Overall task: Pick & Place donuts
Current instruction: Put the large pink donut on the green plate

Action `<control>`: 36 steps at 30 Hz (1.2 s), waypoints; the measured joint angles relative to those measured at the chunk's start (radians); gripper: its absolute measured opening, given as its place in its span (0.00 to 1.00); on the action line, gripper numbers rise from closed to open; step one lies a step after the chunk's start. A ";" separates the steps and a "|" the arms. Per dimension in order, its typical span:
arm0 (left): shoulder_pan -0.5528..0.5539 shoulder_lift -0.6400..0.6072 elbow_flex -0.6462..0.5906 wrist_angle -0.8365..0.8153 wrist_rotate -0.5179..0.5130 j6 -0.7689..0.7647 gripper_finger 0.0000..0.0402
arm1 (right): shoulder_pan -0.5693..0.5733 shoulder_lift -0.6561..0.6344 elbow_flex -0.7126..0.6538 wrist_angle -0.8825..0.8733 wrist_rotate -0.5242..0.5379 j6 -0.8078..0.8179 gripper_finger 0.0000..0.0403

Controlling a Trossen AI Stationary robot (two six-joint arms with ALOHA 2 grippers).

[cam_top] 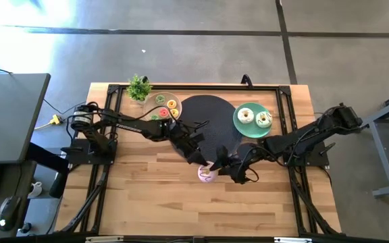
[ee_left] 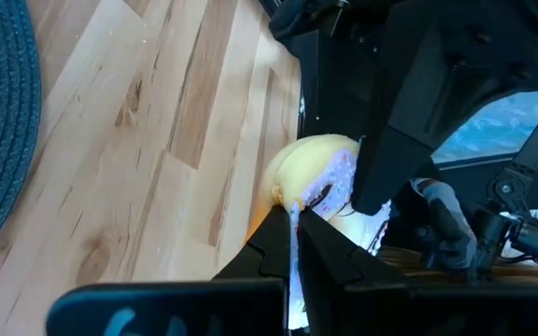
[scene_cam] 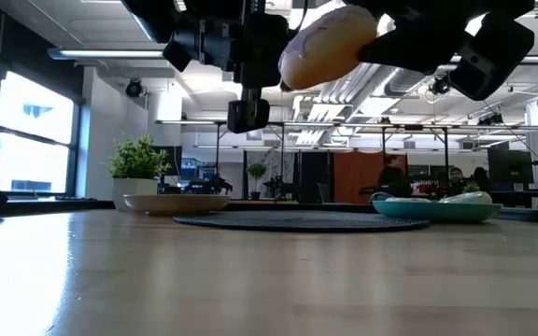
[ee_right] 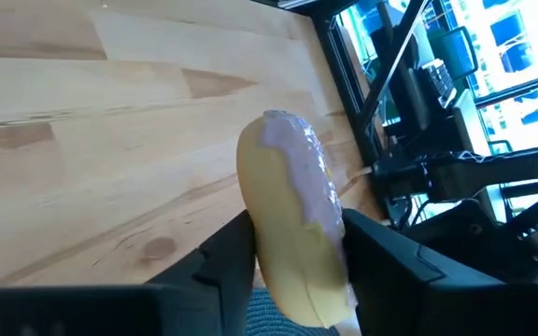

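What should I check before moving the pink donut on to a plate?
1. Right gripper shut on the pink donut, one finger on each side: ok.
2. Donut in the air above the table: ok.
3. Left gripper clear of the donut: not ok, it sits right against it.
4. Whether the left gripper also holds the donut: cannot tell.
5. Teal plate has bare space beside its two donuts: ok.

Open-plan office or lab: exposed ceiling pipes (scene_cam: 344,93), big windows (scene_cam: 26,140), desks with monitors (scene_cam: 507,168), people seated behind (scene_cam: 456,177), concrete floor (cam_top: 181,54), wooden table (cam_top: 147,196).
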 joint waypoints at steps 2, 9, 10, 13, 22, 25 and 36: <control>0.000 0.000 0.000 0.000 -0.001 0.013 0.00 | 0.000 0.000 0.000 0.000 0.000 0.000 0.34; 0.000 0.000 0.000 0.005 -0.023 0.107 0.00 | -0.001 0.000 0.000 -0.015 -0.033 0.003 0.21; 0.000 0.000 0.000 0.010 -0.024 0.107 0.00 | -0.001 0.000 0.000 -0.021 -0.037 0.010 0.20; 0.000 0.000 0.000 0.048 -0.028 0.109 0.00 | -0.001 0.000 0.000 -0.034 -0.032 0.054 0.17; -0.001 0.000 0.000 0.069 -0.088 0.323 0.11 | 0.000 -0.001 0.001 -0.067 -0.025 0.168 0.14; 0.000 -0.002 0.001 0.057 -0.111 0.342 0.18 | 0.001 0.001 -0.001 -0.088 -0.002 0.197 0.14; 0.001 -0.002 0.001 0.010 -0.241 0.349 0.30 | 0.017 0.000 0.000 -0.490 0.945 0.739 0.14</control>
